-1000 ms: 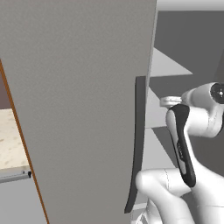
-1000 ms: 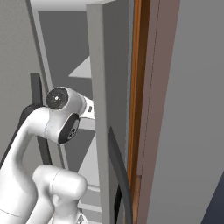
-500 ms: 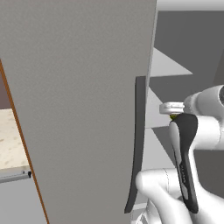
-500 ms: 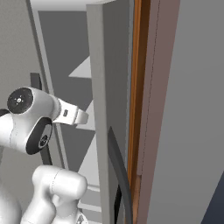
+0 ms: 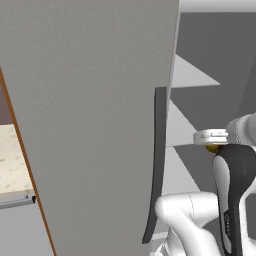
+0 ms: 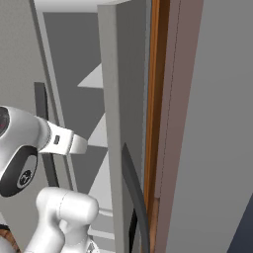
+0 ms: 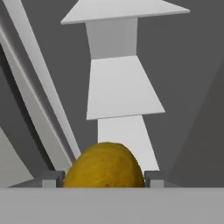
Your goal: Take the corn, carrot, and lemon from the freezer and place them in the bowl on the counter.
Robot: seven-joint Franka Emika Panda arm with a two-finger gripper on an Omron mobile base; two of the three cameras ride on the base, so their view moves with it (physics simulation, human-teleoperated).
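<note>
The lemon [image 7: 105, 166], a dull yellow ball, sits between my gripper's [image 7: 105, 178] two fingertips, which press on it from both sides in the hand view. In the left base view the lemon [image 5: 214, 148] peeks out as a small yellow spot under the white hand, just right of the freezer's open grey door [image 5: 90, 125] and its dark handle [image 5: 157, 160]. Beyond the lemon are the freezer's white inner shelves [image 7: 120, 87]. The corn, the carrot and the bowl are out of view.
A strip of beige counter [image 5: 12, 165] shows left of the door. In the right base view the door's edge [image 6: 116, 123] and a wooden cabinet side [image 6: 155, 99] stand close to the right of my forearm [image 6: 64, 142].
The hand has drawn back from the shelves with the lemon in it, drifting right and down in the left base view. The elbow has swung left in the right base view.
</note>
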